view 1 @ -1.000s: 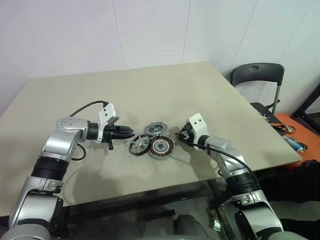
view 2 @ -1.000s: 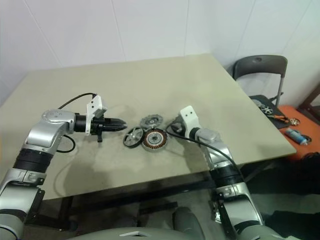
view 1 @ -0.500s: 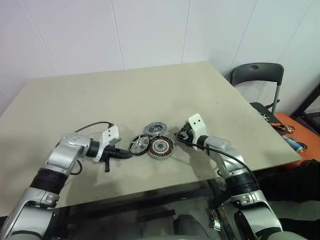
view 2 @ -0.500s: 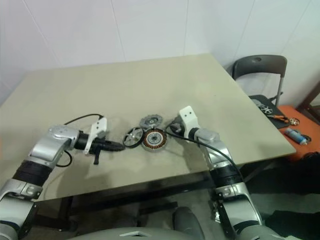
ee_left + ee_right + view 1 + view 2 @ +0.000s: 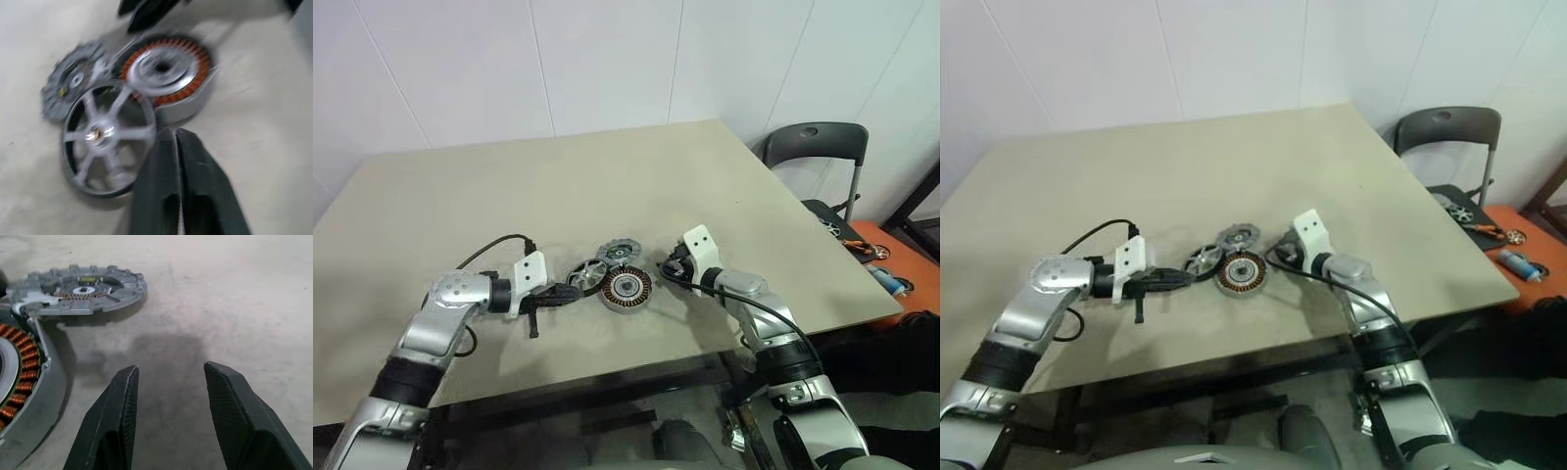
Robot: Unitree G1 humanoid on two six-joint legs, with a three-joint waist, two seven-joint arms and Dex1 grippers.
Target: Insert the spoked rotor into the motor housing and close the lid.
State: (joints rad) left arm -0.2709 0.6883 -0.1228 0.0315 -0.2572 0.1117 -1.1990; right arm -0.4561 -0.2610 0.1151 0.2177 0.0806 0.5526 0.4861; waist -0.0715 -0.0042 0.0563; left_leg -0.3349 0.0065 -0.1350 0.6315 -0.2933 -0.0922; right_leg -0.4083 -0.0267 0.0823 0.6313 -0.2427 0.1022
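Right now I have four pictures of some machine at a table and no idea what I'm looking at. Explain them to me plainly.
This is a humanoid robot with two arms, each ending in a gripper of two black fingers. Two pictures come from cameras in its head, looking down over its arms at a beige table. The other two come from small cameras on its wrists, looking along the fingers.

Three motor parts lie close together on the table: the motor housing, a round metal cup with copper windings inside; the spoked rotor, a wheel-like ring leaning against the housing; and the lid, a flat grey cap just behind them.

The left gripper is at the rotor's edge with its fingers together; it does not appear to grip anything. The right gripper rests open beside the housing, holding nothing. A chair stands beyond the table.
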